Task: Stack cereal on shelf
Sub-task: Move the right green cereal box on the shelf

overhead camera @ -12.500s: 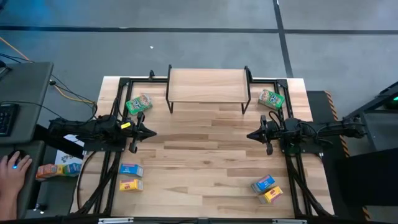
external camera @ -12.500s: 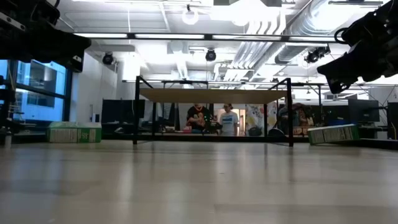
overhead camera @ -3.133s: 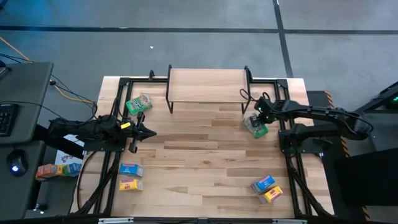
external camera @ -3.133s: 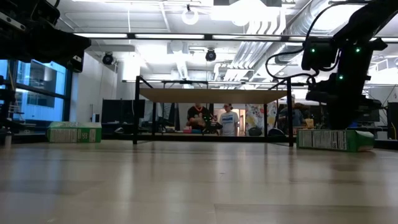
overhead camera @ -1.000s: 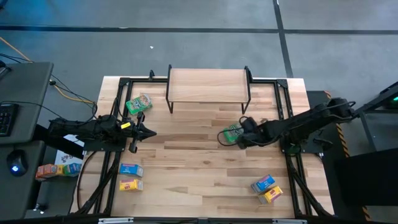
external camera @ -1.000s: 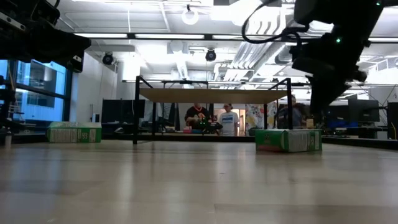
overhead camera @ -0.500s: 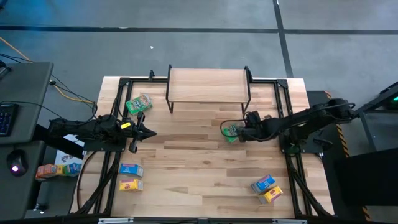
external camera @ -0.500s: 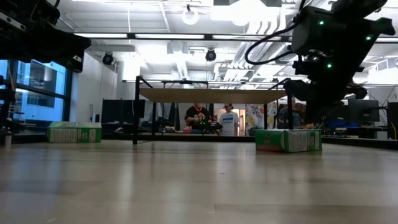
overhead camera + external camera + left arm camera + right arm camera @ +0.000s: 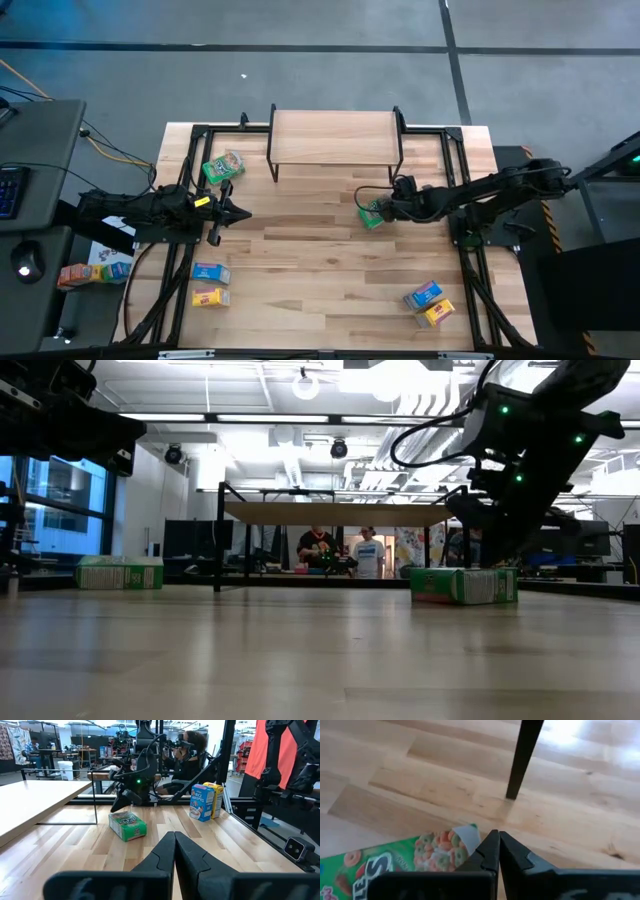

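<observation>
A green cereal box (image 9: 372,212) lies flat on the tabletop in front of the shelf's right legs; it also shows in the low view (image 9: 463,585) and the left wrist view (image 9: 128,825). My right gripper (image 9: 387,208) is shut, its tips (image 9: 495,840) at the box's end flap (image 9: 464,836), slanting down from the table's right. The shelf (image 9: 335,137) stands at the far middle, its top bare. My left gripper (image 9: 245,212) is shut and empty at the table's left. My right gripper's shut fingertips (image 9: 492,851) stand right at the green box's white end flap (image 9: 466,833), coming slanting down from the table's right. I cannot tell whether they touch it. The box lies flat on the table.
A second green box (image 9: 222,166) lies at the far left. A blue box (image 9: 210,272) and a yellow box (image 9: 209,296) lie near left; another blue (image 9: 424,295) and yellow (image 9: 438,314) lie near right. A shelf leg (image 9: 522,757) stands just beyond my right gripper.
My right gripper has gone lower and in toward the middle and has tipped from pointing level to slanting down. The green box in front of the shelf has come in toward the middle from further right.
</observation>
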You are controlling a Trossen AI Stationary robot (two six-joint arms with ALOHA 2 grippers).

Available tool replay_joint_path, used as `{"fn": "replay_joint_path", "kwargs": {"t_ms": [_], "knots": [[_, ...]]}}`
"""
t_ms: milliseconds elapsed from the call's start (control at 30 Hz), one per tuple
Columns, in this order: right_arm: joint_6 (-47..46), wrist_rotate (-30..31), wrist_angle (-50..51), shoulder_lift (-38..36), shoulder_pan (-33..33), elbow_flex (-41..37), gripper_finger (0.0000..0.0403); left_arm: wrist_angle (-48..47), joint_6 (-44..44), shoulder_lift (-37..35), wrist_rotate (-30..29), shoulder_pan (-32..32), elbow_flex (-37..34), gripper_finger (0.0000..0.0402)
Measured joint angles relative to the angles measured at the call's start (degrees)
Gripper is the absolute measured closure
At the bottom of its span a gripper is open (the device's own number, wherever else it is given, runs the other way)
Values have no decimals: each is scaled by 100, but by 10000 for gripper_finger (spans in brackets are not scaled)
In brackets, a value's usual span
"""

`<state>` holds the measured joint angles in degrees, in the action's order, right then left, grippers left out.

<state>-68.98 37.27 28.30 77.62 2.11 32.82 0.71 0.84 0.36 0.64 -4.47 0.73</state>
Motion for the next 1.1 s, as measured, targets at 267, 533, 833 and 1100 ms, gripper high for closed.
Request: {"fn": "replay_joint_path", "kwargs": {"t_ms": [267, 533, 833, 1100], "knots": [[-124, -600, -95, 0, 310, 0, 403, -2, 2, 0, 0, -2, 0, 401], [-460, -840, -910, 0, 1180, 0, 403, -2, 0, 0, 0, 0, 0, 401], [-160, -729, -2310, 496, 1904, 17, 403, 0, 0, 0, -2, -2, 0, 401], [1583, -181, -2531, 491, 2014, 22, 403, 0, 0, -1, -1, -1, 0, 401]]}}
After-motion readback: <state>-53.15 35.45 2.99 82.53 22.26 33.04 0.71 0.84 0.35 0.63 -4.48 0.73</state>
